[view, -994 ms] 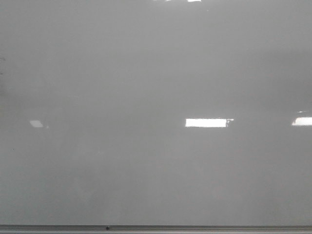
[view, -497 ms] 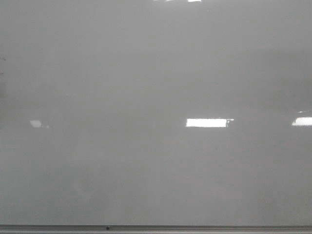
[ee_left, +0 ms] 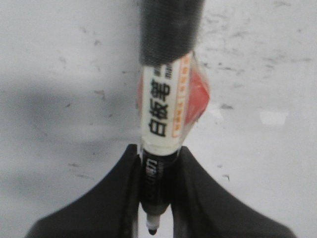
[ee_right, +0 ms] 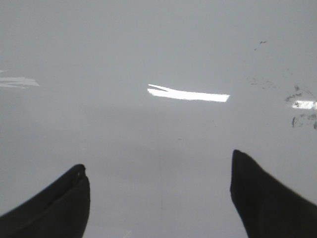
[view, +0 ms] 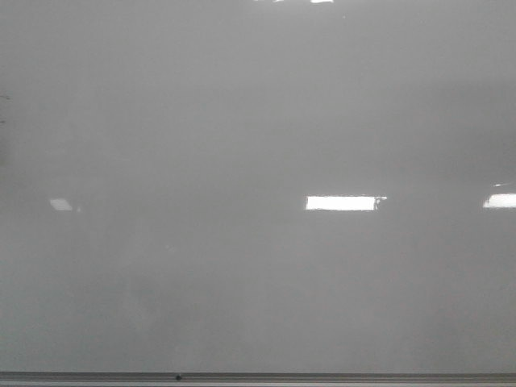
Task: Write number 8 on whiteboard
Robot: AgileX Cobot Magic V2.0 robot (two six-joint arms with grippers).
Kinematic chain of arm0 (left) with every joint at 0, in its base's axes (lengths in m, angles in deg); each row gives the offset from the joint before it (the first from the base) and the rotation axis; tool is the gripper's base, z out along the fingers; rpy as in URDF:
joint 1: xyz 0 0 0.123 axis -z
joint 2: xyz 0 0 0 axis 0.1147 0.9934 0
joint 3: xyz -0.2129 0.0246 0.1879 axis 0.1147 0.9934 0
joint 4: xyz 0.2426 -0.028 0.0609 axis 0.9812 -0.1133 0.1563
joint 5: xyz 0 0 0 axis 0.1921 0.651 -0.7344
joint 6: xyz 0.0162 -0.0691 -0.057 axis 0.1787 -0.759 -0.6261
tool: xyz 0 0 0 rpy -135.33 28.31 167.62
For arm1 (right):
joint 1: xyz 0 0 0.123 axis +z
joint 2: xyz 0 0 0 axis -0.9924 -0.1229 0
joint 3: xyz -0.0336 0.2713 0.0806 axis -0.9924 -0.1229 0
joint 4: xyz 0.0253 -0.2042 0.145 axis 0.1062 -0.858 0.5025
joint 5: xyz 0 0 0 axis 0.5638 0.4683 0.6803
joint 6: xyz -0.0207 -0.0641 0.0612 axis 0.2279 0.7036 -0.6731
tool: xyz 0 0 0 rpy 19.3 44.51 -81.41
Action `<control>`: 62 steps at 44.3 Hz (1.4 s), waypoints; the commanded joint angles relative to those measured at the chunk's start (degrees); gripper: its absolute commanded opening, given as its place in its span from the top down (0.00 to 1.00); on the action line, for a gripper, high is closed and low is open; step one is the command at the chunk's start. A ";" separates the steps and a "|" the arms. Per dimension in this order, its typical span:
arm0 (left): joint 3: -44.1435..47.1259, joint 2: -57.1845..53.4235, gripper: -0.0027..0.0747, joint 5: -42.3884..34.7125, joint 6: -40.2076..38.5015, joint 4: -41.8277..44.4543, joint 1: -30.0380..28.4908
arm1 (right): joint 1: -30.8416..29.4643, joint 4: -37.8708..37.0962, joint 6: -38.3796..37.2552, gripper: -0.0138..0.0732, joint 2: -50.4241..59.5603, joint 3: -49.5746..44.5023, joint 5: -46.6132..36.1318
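Note:
The whiteboard (view: 242,121) fills the front view, glossy pale grey, with a thin grey metal edge strip (view: 322,376) along the bottom. No number 8 shows on it in any view. Neither gripper shows in the front view. In the left wrist view my left gripper (ee_left: 157,158) is shut on a whiteboard marker (ee_left: 163,114) with a white label, black cap end and black nib (ee_left: 151,230), over the whiteboard (ee_left: 59,59). In the right wrist view my right gripper (ee_right: 158,166) is open and empty above the whiteboard (ee_right: 148,49).
Bright rectangular light reflections (view: 340,203) lie on the board. Faint old marker smudges (ee_right: 299,111) show at one side of the right wrist view, and small dark specks (ee_left: 99,91) dot the board under the left gripper.

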 commanded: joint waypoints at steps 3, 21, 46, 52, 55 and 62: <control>-5.35 -6.57 0.99 11.37 0.58 0.00 2.53 | 0.01 -0.14 -0.05 0.15 -1.48 2.07 -3.03; -18.72 -6.74 0.99 41.83 41.04 -13.79 23.48 | 4.60 2.96 2.68 0.15 -17.76 14.07 15.27; -23.87 -6.74 0.99 54.02 56.44 -16.29 39.72 | 36.78 22.27 28.94 0.15 -41.98 37.20 40.43; -23.87 -6.74 0.99 53.91 56.58 -17.45 39.72 | 39.92 22.87 30.18 0.15 -46.29 41.12 34.82; -23.87 -6.74 0.99 53.91 57.00 -17.58 39.72 | 40.07 24.05 31.17 0.15 -48.65 42.95 34.41; -23.87 -6.74 0.99 53.91 57.73 -18.36 39.72 | 40.07 31.64 38.11 0.15 -53.63 45.18 33.47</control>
